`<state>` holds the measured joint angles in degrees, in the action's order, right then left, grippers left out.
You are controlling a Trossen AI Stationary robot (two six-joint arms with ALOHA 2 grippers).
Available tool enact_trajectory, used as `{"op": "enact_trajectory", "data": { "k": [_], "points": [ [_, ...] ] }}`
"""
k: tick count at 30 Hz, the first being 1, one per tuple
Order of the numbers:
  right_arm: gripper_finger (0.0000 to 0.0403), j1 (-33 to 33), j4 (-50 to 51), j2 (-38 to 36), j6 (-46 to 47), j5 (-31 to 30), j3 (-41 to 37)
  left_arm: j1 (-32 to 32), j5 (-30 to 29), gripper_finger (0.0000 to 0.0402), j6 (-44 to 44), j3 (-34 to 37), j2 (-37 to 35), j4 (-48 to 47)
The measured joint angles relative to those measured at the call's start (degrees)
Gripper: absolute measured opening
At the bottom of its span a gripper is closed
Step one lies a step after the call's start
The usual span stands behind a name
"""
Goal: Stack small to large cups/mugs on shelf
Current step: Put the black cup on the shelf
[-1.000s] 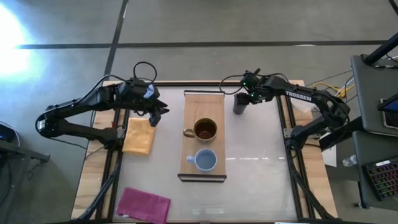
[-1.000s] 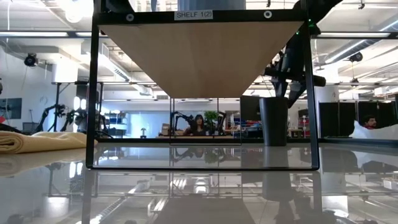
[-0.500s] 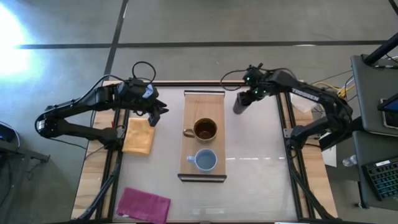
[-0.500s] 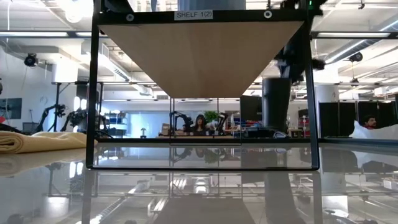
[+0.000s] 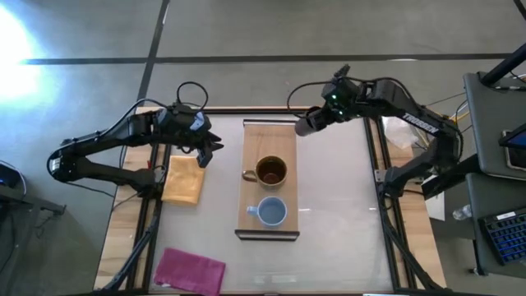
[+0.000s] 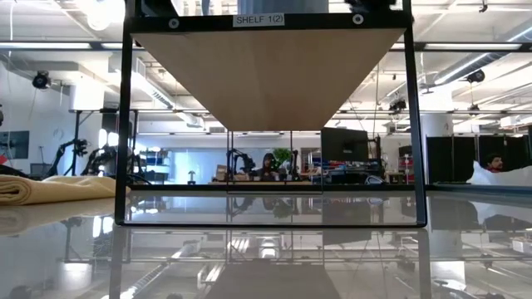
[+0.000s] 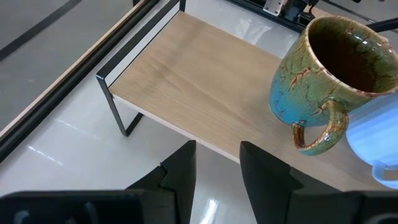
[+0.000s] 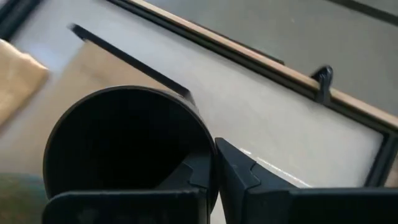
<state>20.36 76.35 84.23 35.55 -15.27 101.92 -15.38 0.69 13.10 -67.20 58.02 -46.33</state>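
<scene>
The black cup [image 5: 305, 124] hangs tilted in the air by the shelf's far right corner, with my right gripper [image 5: 319, 117] shut on it. The right wrist view looks into its dark mouth [image 8: 121, 143]. The light-wood shelf [image 5: 269, 140] carries the mustard-brown mug [image 5: 270, 171] at its middle and the light-blue cup [image 5: 272, 212] nearer the front; both stand upright on their bases. My left gripper [image 5: 211, 153] waits open to the left of the shelf, and its wrist view shows the mug [image 7: 329, 81]. My right gripper holds the black cup by its rim wall [image 8: 207, 157], one finger inside the cup and one outside. It comes from the table's right side. The cup is lifted clear of the table and tilted, its mouth turned toward the gripper.
A folded yellow cloth [image 5: 182, 179] lies left of the shelf, under my left arm. A magenta cloth [image 5: 191, 270] lies at the near left corner. The glossy table top [image 5: 337, 205] right of the shelf is bare. Black frame rails [image 5: 380, 164] run along the table's sides.
My right gripper has shut on the black cup's rim and risen with it, going toward the table's left and far edges. The cup, which stood upright on the table right of the shelf, is lifted clear and tipped over; it has left the low view.
</scene>
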Motion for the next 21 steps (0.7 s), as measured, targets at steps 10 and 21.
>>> {"op": "enact_trajectory", "data": {
  "k": [10,21],
  "points": [
    [0.0009,-3.0,10.6,19.4,-5.1,1.2,24.9,0.0,0.0,0.0109,0.0,-0.7,0.0,3.0],
    [0.0009,-4.2,8.5,26.8,-7.3,9.4,31.9,0.0,0.6,0.0109,0.0,-1.1,6.9,9.9]
  ]
}}
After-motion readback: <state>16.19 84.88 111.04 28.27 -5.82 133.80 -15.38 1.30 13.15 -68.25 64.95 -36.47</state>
